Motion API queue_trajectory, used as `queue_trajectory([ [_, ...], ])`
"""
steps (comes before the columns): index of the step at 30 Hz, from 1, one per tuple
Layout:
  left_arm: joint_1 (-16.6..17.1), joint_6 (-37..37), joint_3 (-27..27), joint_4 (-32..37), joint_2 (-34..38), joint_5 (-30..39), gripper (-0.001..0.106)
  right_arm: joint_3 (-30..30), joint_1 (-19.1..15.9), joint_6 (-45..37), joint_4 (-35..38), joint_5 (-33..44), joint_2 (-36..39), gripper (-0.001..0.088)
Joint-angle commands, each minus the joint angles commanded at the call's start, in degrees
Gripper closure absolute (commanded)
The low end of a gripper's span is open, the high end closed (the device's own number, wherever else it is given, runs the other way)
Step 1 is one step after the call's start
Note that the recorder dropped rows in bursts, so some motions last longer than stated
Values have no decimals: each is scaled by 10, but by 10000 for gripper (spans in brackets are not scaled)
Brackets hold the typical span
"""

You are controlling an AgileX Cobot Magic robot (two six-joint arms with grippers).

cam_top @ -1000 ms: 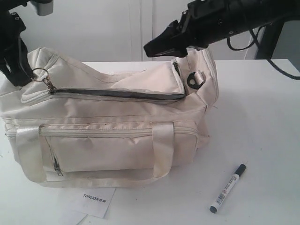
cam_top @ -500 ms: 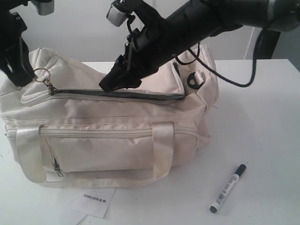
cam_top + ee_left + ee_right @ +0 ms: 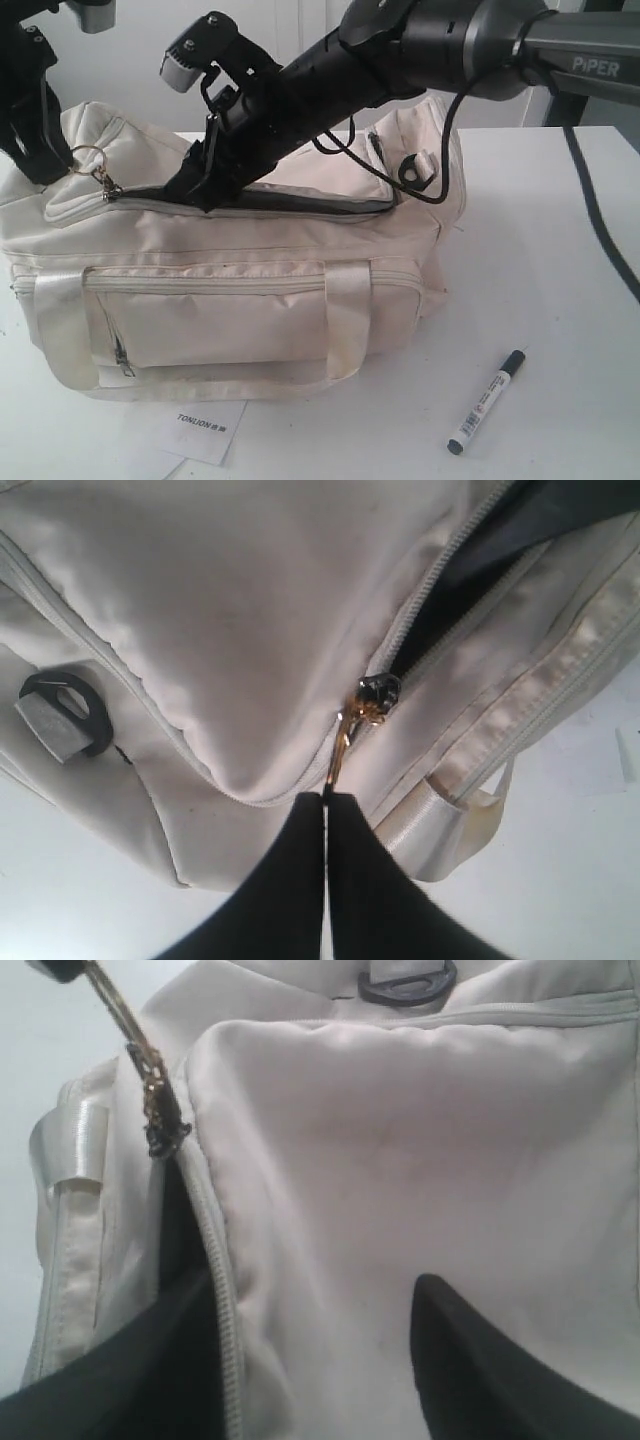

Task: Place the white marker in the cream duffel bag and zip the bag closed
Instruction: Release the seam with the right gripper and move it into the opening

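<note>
Exterior, marker: the white marker (image 3: 487,402) lies on the table (image 3: 560,300), right of the cream duffel bag (image 3: 230,300) and well apart from it.
Exterior, arms: my right gripper (image 3: 200,190) sits at the open top zipper (image 3: 290,203); my left gripper (image 3: 40,150) is at the bag's left end.
Left wrist: left gripper (image 3: 325,798) clenched on the zipper pull (image 3: 345,750).
Right wrist: right gripper (image 3: 312,1290) spread wide, one finger (image 3: 150,1360) in the dark gap, the other on the flap, gripping nothing.
</note>
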Motion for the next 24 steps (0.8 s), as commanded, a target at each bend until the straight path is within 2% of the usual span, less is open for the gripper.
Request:
queue_trajectory([
  [4,0,0,0,0,0,0,1053,0,0,-4,-7,-8,3,555],
  [9,0,0,0,2,0,0,1053,0,0,-30,-10,-3,0,853],
  [16,0,1,0,53,0,0,1053,0,0,-36,-36,0,-8,868],
  [24,0,1,0,60,0,0,1053,0,-1,-36,-65,14,-14,868],
])
